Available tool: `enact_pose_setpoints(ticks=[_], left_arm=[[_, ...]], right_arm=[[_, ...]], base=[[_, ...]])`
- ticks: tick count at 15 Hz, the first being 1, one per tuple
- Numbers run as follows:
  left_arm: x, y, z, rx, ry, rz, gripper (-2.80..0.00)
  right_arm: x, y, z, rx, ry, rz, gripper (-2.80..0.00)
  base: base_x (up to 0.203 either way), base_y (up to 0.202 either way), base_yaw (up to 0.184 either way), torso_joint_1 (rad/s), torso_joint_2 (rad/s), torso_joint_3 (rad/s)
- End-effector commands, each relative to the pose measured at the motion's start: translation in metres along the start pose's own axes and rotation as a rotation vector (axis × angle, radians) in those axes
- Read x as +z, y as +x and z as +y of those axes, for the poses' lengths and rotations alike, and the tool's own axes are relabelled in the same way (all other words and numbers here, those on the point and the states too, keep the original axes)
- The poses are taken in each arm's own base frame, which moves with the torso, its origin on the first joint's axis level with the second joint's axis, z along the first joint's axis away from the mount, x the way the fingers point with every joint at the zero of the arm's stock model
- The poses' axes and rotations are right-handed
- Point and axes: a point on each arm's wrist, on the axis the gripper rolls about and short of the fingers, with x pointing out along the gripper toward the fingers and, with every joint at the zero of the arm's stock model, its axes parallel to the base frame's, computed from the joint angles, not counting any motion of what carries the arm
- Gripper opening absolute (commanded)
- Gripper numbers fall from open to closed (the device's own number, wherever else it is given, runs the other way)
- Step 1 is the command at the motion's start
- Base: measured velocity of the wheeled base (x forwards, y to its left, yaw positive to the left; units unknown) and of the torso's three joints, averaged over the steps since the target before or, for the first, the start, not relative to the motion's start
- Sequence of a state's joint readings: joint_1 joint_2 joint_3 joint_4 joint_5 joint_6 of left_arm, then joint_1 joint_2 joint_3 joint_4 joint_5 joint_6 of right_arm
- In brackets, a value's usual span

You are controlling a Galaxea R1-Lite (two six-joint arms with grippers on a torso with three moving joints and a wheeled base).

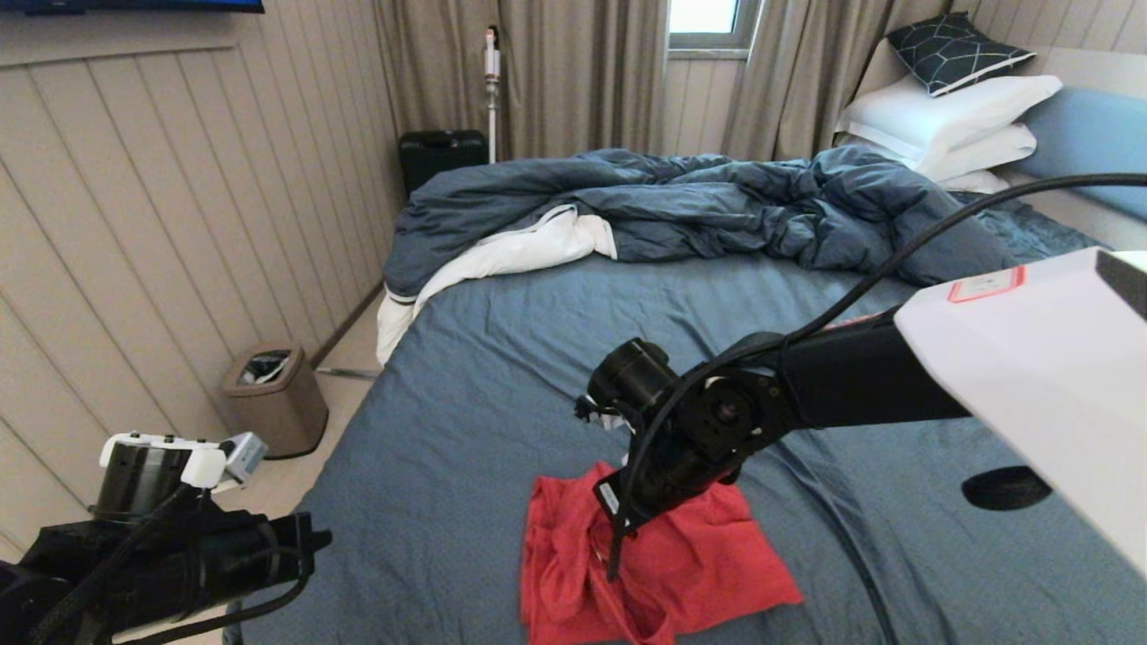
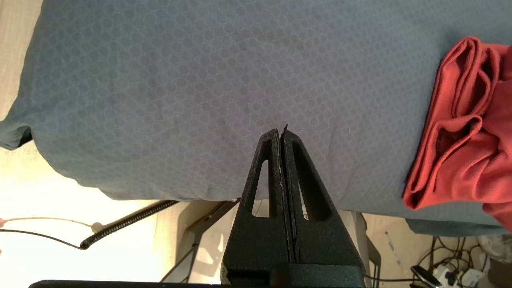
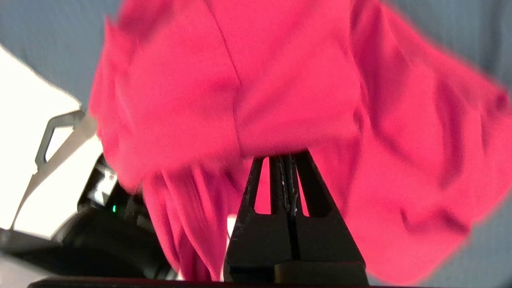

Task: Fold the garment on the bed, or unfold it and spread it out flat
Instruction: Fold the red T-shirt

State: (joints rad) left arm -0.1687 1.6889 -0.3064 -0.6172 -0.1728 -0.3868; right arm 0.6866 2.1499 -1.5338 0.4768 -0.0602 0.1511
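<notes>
Garment (image 1: 681,564) first: the red T-shirt lies bunched in loose folds on the slate-blue sheet of the bed (image 1: 466,385), near the foot edge closest to us, well apart from the rumpled duvet (image 1: 681,202) and the pillows (image 1: 941,121) at the far end. No lettering shows; only plain red cloth faces up.

Our right hand (image 1: 616,542) hangs directly over the heap, fingers pointing down into its far-left part. In the right wrist view the fingers are pressed together with red fabric all around their tips (image 3: 286,160), and cloth drapes beside them, so we judge the right hand clenched on a fold of the garment, though the pinch itself is hidden by the cloth.

Our left hand (image 2: 282,134) is clenched on nothing, parked over bare sheet by the bed's corner; the garment lies to its side, well apart.

What the coming move turns on: the bulk of the cloth spreads away from the right hand toward our right and toward us. We judge that the gripped fold must travel away from that bulk to open the layers; the right hand is far nearer.
</notes>
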Motion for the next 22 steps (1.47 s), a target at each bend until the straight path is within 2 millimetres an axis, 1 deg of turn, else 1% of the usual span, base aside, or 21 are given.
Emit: enact_pose_setpoints(ticks=[1,4,6,7,9,11,13,16,18,19,20,22], left_arm=[[0.000,0.000,0.000,-0.002,-0.002,-0.002,-2.80],[0.001,0.001,0.000,-0.007,0.000,-0.016,-2.80],[0.002,0.001,-0.001,-0.010,0.001,-0.022,-2.80],[0.001,0.001,0.000,-0.009,0.001,-0.021,-2.80],[0.002,0.000,-0.001,-0.010,0.002,-0.023,-2.80],[0.002,0.000,-0.001,-0.010,0.001,-0.023,-2.80],[0.001,0.000,0.000,-0.009,0.001,-0.021,-2.80],[0.001,0.000,0.000,-0.009,0.001,-0.021,-2.80],[0.000,0.001,0.000,-0.008,0.001,-0.018,-2.80],[0.001,0.001,0.000,-0.009,0.001,-0.019,-2.80],[0.001,0.001,0.000,-0.009,0.001,-0.019,-2.80],[0.001,0.001,0.000,-0.009,0.001,-0.019,-2.80]], right_arm=[[0.007,0.021,0.006,-0.001,-0.006,0.013,-2.80],[0.021,0.033,0.028,-0.016,-0.035,-0.040,-2.80],[0.022,0.040,0.050,-0.006,-0.064,-0.102,-2.80],[0.023,0.042,0.056,0.004,-0.071,-0.119,-2.80],[0.021,0.039,0.067,0.027,-0.089,-0.151,-2.80],[0.018,0.034,0.073,0.048,-0.095,-0.204,-2.80],[0.015,0.021,0.071,0.060,-0.096,-0.252,-2.80],[0.008,-0.023,0.055,0.069,-0.076,-0.339,-2.80],[0.003,-0.047,0.040,0.062,-0.056,-0.387,-2.80],[-0.001,-0.055,0.034,0.057,-0.048,-0.396,-2.80],[-0.007,-0.056,0.022,0.036,-0.030,-0.384,-2.80],[-0.015,-0.045,0.002,-0.006,0.003,-0.334,-2.80]], base=[[0.000,0.000,0.000,0.000,0.00,0.000],[0.000,0.000,0.000,0.000,0.00,0.000],[0.000,0.000,0.000,0.000,0.00,0.000],[0.000,0.000,0.000,0.000,0.00,0.000],[0.000,0.000,0.000,0.000,0.00,0.000],[0.000,0.000,0.000,0.000,0.00,0.000],[0.000,0.000,0.000,0.000,0.00,0.000],[0.000,0.000,0.000,0.000,0.00,0.000],[0.000,0.000,0.000,0.000,0.00,0.000],[0.000,0.000,0.000,0.000,0.00,0.000],[0.000,0.000,0.000,0.000,0.00,0.000],[0.000,0.000,0.000,0.000,0.00,0.000]])
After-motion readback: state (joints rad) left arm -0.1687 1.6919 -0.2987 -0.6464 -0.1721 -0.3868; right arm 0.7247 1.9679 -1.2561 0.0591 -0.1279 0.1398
